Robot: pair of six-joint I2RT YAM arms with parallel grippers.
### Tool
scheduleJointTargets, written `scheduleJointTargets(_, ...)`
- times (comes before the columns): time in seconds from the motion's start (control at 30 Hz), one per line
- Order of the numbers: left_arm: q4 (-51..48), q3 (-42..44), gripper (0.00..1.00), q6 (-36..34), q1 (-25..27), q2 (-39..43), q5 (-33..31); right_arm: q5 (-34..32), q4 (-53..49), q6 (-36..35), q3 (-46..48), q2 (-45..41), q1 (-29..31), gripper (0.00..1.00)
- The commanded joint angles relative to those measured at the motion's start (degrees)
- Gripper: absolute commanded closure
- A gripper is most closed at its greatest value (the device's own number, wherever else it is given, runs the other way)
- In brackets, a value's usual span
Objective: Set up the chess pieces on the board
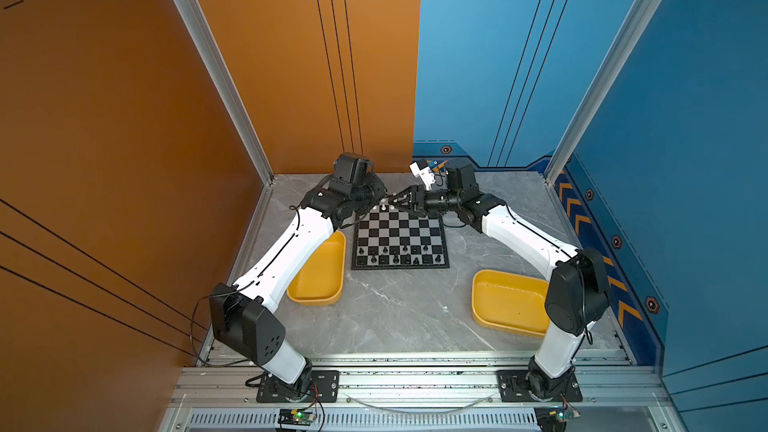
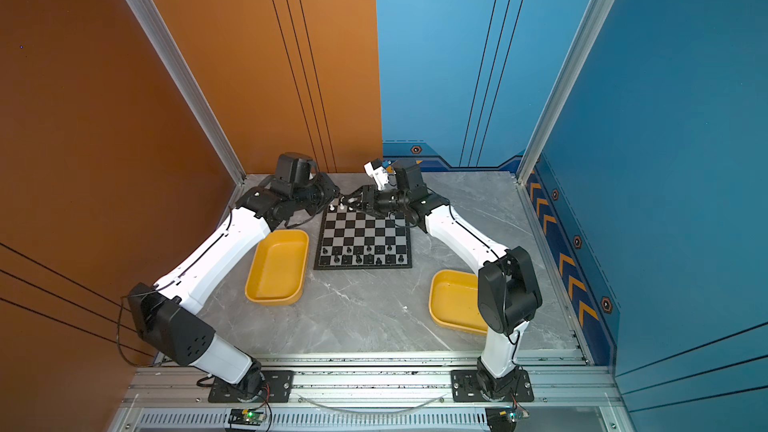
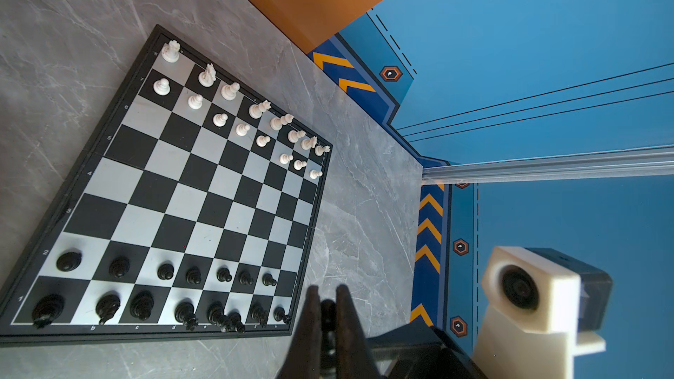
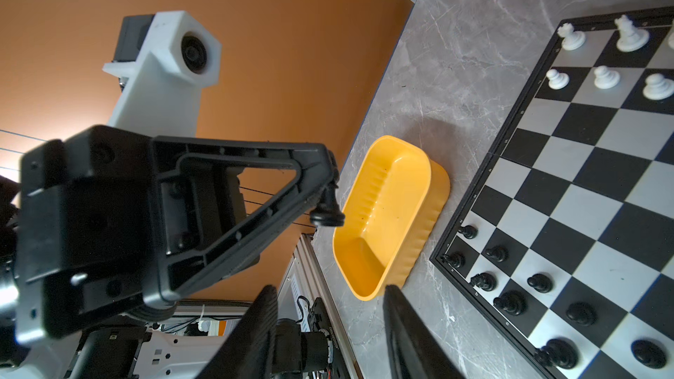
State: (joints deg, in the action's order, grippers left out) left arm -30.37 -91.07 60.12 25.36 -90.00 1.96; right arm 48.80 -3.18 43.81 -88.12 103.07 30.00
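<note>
The board (image 1: pixel 400 235) lies at the far middle of the table, also in the left wrist view (image 3: pixel 204 191) and the right wrist view (image 4: pixel 583 176). White chess pieces (image 3: pixel 220 119) fill its two far rows and black chess pieces (image 3: pixel 165 271) stand on its two near rows. My left gripper (image 1: pixel 384 196) hangs over the board's far edge, shut on a black pawn (image 4: pixel 327 209) whose round base sticks out below the fingers. My right gripper (image 1: pixel 392 201) faces it tip to tip and stands open (image 4: pixel 330 289) with nothing between its fingers.
An empty yellow tray (image 1: pixel 316 299) lies left of the board under the left forearm, and a second yellow tray (image 1: pixel 511 278) lies at the near right beside the right arm's elbow. Orange and blue walls close in the table at the back and sides.
</note>
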Motion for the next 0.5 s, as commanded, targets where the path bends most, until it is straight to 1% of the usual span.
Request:
scheduleJointTargets(0.0,1.0,0.9,1.00,1.1,0.6,1.6,0.0,-1.6,1.0,-1.1,-2.6,0.6,0.7,0.52)
scheduleJointTargets(0.33,1.8,2.3,1.00,1.9,0.7,1.8,1.7,-2.6,0.2,-1.5,-5.0,2.8,1.2,0.56)
scheduleJointTargets(0.47,1.9,2.3,1.00,2.1,0.7,2.0,2.3,-3.3,-1.4,-2.8,-5.7,3.3,1.6,0.57)
